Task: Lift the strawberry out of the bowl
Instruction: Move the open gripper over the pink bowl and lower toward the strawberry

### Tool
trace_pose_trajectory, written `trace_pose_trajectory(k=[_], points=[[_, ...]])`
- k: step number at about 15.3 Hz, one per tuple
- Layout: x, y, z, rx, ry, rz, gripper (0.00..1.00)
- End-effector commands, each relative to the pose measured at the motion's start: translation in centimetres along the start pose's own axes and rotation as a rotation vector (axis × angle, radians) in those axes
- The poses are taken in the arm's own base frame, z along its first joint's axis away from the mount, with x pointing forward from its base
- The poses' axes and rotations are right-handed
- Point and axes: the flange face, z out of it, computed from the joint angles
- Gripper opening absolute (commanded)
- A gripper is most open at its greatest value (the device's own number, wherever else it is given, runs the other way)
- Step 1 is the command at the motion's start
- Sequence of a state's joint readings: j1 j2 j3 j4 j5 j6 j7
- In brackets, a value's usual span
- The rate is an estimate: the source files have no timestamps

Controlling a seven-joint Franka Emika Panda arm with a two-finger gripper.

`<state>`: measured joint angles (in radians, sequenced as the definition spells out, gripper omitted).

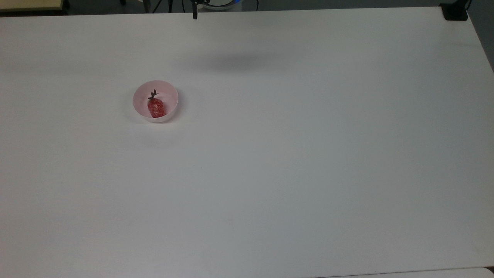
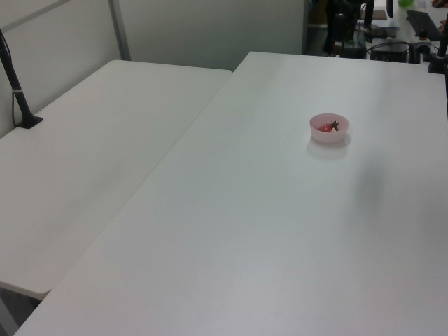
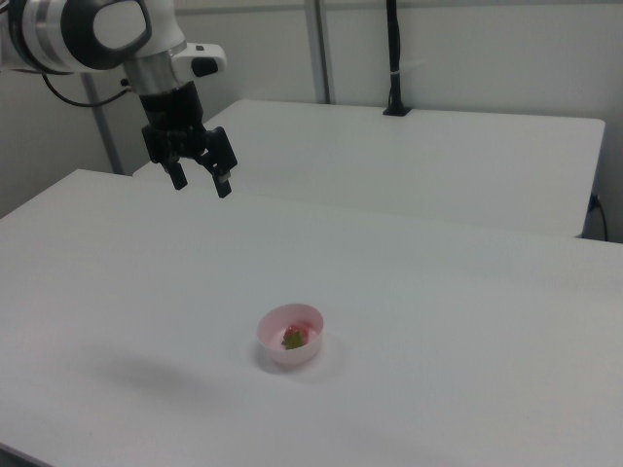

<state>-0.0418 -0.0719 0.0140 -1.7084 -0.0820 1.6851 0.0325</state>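
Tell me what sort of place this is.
Probably a robotics lab or test room. A robot arm with an open claw hangs over a bare white table that holds just a bowl with a strawberry. A black pole clamped to a second table suggests camera mounts.

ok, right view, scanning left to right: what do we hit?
The black two-finger gripper with its fingers open, hanging above the white table → the small round pale pink bowl holding the small red strawberry → the black pole standing on the far table.
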Motion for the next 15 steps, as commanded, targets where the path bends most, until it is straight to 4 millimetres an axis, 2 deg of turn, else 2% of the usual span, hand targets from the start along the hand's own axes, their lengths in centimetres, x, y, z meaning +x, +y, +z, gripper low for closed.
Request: trace_pose_trajectory(k=[1,8,13,15], points=[[-0.1,4.9,2.6,0.015,-0.036,-0.138,1.0],[0.1,5.1,3.0,0.019,-0.042,-0.141,1.0],[1.5,4.9,5.9,0.016,-0.068,-0.133,1.0],[2.4,5.0,8.1,0.009,-0.093,-0.136,1.0]])
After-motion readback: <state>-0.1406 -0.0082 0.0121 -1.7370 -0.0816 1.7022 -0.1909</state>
